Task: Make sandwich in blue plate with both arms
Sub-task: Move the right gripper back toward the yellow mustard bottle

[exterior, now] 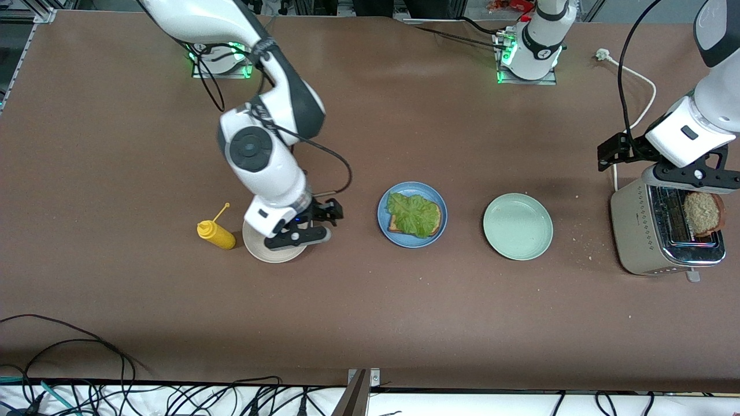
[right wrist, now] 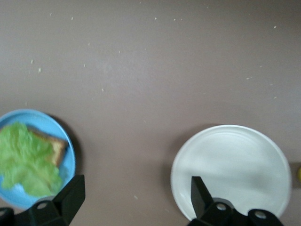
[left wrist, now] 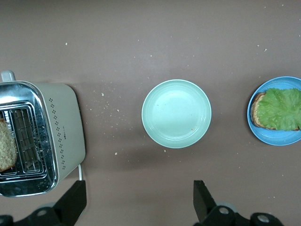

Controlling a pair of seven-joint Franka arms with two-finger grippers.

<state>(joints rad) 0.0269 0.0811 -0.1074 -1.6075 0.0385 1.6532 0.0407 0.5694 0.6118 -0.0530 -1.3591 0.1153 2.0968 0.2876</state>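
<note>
Brown surface [exterior: 115, 144] is carrying everything. Near its middle the blue plate [exterior: 412, 215] is sitting with one slice of bread [exterior: 399, 222] on it and a lettuce leaf [exterior: 414, 214] lying over the slice, so the sandwich is lacking its top slice. The leaf is stretching longest across the plate from the right arm's end toward the left arm's end, and only a crust edge and a corner are showing from under it.

Toward the left arm's end, a pale green plate [exterior: 518, 226] is lying bare, and past it a toaster [exterior: 642, 237] is holding a second slice [exterior: 701, 212] standing in its slot. The front view is showing the whole round top of that slice; the left wrist view is catching only its edge [left wrist: 5, 146] at the frame border, yet it is showing the left gripper [left wrist: 140, 200] with its fingers [left wrist: 203, 197] spread wide and grasping nothing, over the bare surface between the toaster and the pale green plate.

Toward the right arm's end, an off-white plate [exterior: 260, 248] and a yellow bottle [exterior: 216, 233] are lying side by side. The right gripper [exterior: 300, 231] is hanging over the off-white plate; the right wrist view is showing its fingers [right wrist: 200, 195] released and wide apart.
</note>
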